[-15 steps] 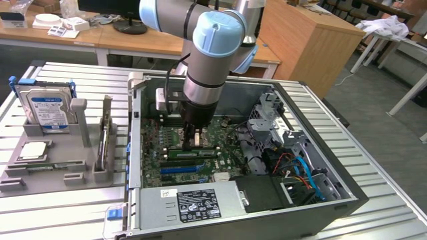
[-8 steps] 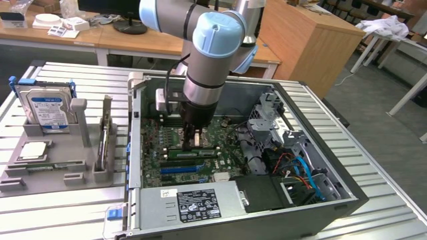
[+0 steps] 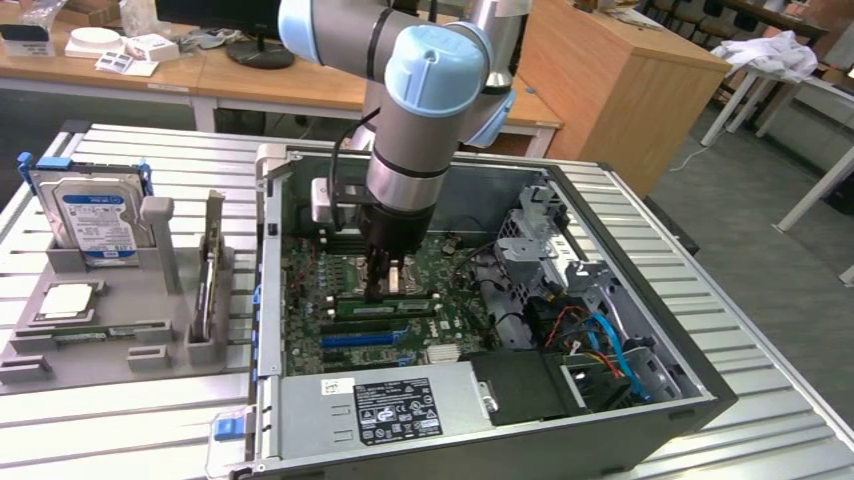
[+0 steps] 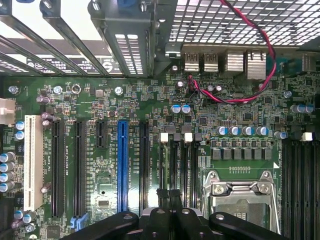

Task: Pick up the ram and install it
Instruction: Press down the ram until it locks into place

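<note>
- The gripper (image 3: 383, 290) reaches down inside the open computer case (image 3: 694, 395), fingers clenched together over the motherboard (image 3: 334, 340).
- Just under its tip lies the ram (image 3: 387, 303), a thin green stick with dark chips, lying in a slot with its long axis running towards the exterior view's left and right; whether the fingers touch it I cannot tell.
- The case's metal walls hem the arm in, with a drive cage (image 3: 541, 235) and tangled cables (image 3: 601, 345) close beside the motherboard.
- In the wrist view, black slots (image 4: 182, 167) stand in a tight row beside the square silver socket (image 4: 240, 192).
- Outside the case, a grey holder (image 3: 114, 330) on the ribbed metal desk (image 3: 120, 420) carries a blue-labelled hard drive (image 3: 94, 225).
</note>
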